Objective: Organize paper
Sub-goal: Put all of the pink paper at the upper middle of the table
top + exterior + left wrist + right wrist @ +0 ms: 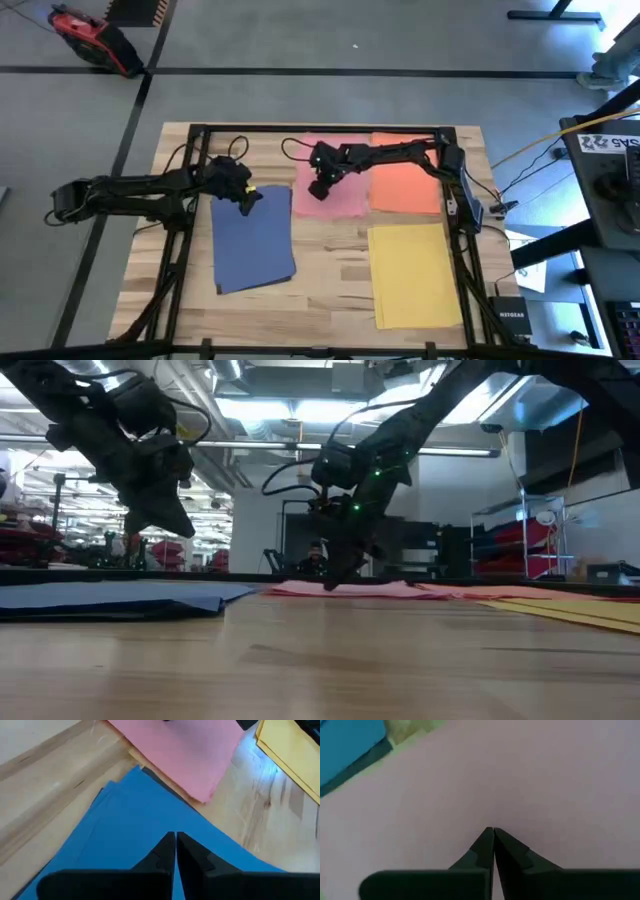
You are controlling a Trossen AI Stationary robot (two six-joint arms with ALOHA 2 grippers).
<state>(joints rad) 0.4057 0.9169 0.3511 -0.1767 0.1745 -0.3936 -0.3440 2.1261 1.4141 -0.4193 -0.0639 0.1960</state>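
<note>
Four coloured sheets of paper lie flat on the wooden table: a blue one (252, 242) at the left, a pink one (340, 170) at the far middle, an orange-red one (405, 187) to its right and a yellow one (415, 275) at the near right. My left gripper (248, 198) hangs shut above the blue sheet's (125, 825) far edge, clear of it in the low view (183, 525). My right gripper (318, 190) is shut, with its tips down on the pink sheet (545, 780). My right gripper presses its shut fingertips (492, 832) down on the pink sheet's top face (492, 817), in the sheet's left half toward its near edge. The fingers slant down from the table's right side. The sheet lies flat on the table (330, 586).
A black frame (320, 130) runs round the tabletop, with cables along its far and right sides. Bare wood (330, 280) shows between the blue and yellow sheets. A dark strip (159, 781) lines the blue sheet's edge nearest the pink one.
</note>
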